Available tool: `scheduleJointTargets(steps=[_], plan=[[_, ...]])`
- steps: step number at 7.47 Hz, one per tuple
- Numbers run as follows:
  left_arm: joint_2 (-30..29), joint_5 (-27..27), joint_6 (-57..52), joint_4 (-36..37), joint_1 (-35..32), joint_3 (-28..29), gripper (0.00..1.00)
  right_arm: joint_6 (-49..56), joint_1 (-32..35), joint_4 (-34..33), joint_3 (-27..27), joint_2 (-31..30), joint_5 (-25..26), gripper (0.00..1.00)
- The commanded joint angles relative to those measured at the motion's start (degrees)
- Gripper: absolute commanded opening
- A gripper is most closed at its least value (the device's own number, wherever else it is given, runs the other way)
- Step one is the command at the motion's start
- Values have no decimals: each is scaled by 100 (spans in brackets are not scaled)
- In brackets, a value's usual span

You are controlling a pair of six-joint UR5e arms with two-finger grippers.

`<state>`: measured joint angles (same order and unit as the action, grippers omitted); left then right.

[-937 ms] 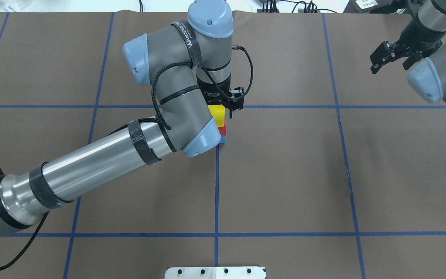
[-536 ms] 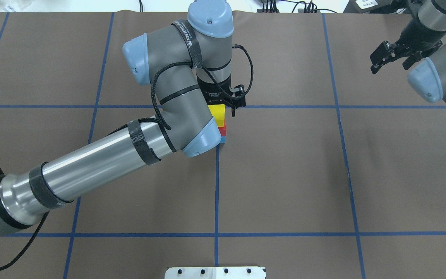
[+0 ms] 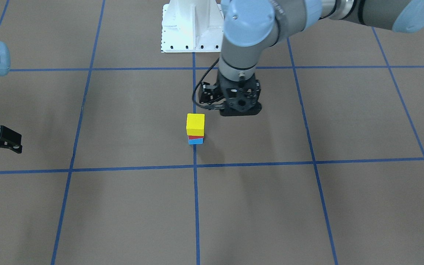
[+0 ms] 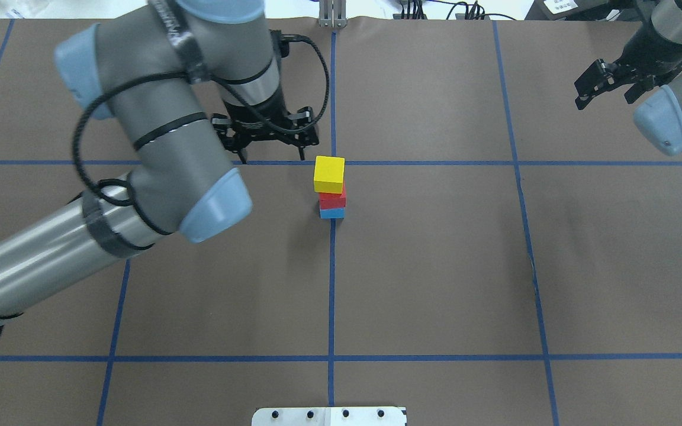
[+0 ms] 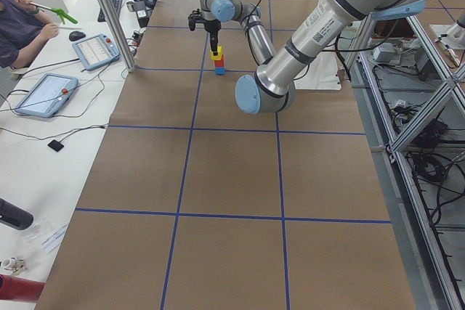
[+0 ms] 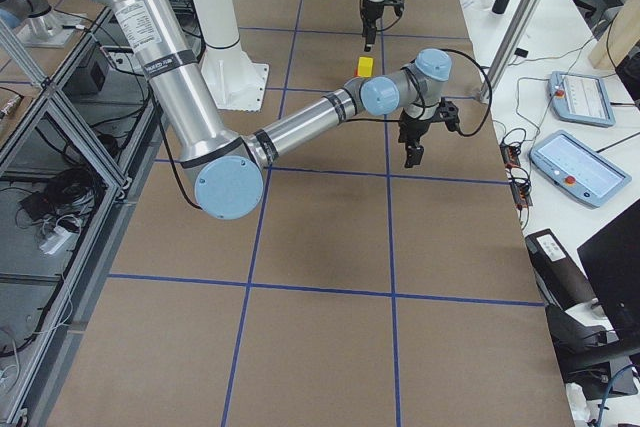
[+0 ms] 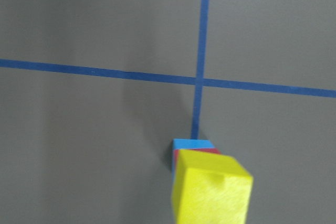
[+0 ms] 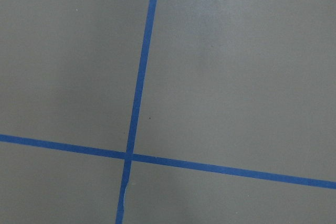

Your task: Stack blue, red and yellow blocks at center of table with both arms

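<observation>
A yellow block (image 4: 329, 173) sits on a red block (image 4: 333, 198), which sits on a blue block (image 4: 332, 213), at the tape cross in the table's middle. The stack also shows in the front view (image 3: 195, 124) and low in the left wrist view (image 7: 210, 195). My left gripper (image 4: 273, 155) is open and empty, raised just left of and behind the stack, apart from it. My right gripper (image 4: 604, 97) is open and empty at the far right, well away from the stack. The right wrist view shows only bare table.
The white robot base plate (image 4: 329, 416) is at the near table edge. Blue tape lines (image 4: 436, 163) divide the brown table cover. Tablets (image 6: 575, 167) lie on the operators' desk beyond the far edge.
My left gripper has drawn back from the yellow block to the left, and the arm has swung left. The three-block stack stands uncovered. The right gripper has hardly moved.
</observation>
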<state>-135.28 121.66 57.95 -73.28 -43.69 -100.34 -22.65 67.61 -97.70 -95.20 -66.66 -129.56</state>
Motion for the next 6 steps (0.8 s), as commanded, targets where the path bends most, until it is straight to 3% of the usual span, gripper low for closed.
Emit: scheduleJointTargets(steps=[1, 2, 3, 4, 6], plan=[[2373, 16, -1465, 7, -803, -1834, 100, -3, 68, 6, -78, -23, 62, 99], [3236, 16, -1845, -377, -1374, -2040, 100, 23, 24, 6, 9, -49, 123, 100], [4115, 59, -3058, -894, -2128, -1886, 100, 32, 146, 6, 132, -84, 394, 99], [4628, 95, -4975, -1238, -2970, -1414, 100, 93, 452, -3, 142, -171, 396, 99], [4915, 655, -7097, -1495, -4169, -230, 100, 923, 1084, -12, 142, -574, 92, 99]])
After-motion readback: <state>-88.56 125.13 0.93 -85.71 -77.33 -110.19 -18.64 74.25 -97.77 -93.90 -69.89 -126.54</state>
